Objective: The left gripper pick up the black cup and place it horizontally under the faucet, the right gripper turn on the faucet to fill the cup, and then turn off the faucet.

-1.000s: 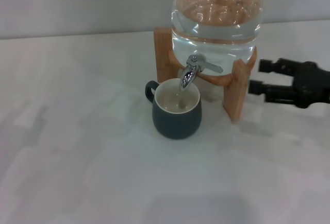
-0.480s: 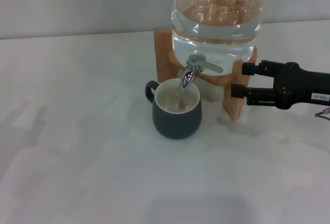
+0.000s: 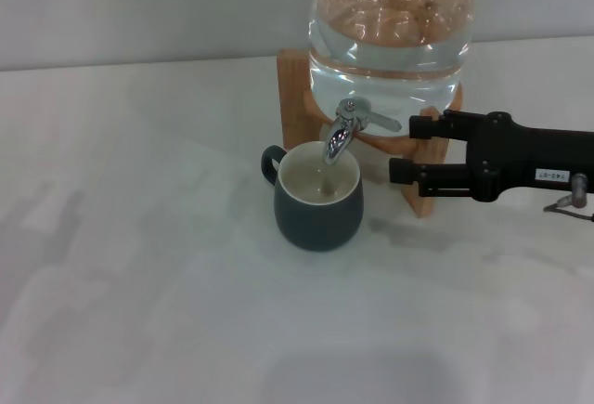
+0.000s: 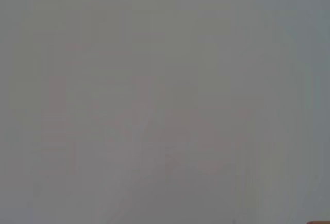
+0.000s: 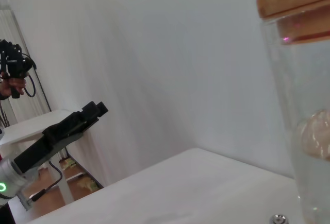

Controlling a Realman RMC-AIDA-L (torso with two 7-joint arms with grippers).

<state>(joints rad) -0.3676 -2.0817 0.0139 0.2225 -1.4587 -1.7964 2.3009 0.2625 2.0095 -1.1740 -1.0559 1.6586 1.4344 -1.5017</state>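
1. Head view: the right gripper (image 3: 401, 150) comes in from the right, black fingers spread apart, nothing between them. Fingertips point left toward the faucet (image 3: 345, 134).
2. The faucet's thin lever sticks out to the right, so its free end faces the upper finger. Just beside, not touching as far as I can tell. The approach line runs along the lever's long axis.
3. The right gripper is the nearer arm by far; the lower finger crosses in front of the wooden stand (image 3: 423, 177).
4. The black cup (image 3: 317, 197) stands upright on the white table (image 3: 139, 283), handle to the left, directly below the spout. The cream inside shows some liquid low down; a thin stream from the spout seems likely, hard to confirm.
5. The clear water jug (image 3: 390, 23) sits in the stand, holding plenty of water.
6. My guess: fill under way, the lever shut-off comes next.
7. Left wrist view: blank pale surface only, no cup, no fingers.
8. Right wrist view: the left gripper (image 5: 97, 109) is far off, raised, well away from the jug; cannot tell if apart or together. Jug wall and wooden lid (image 5: 294, 0) are close by.
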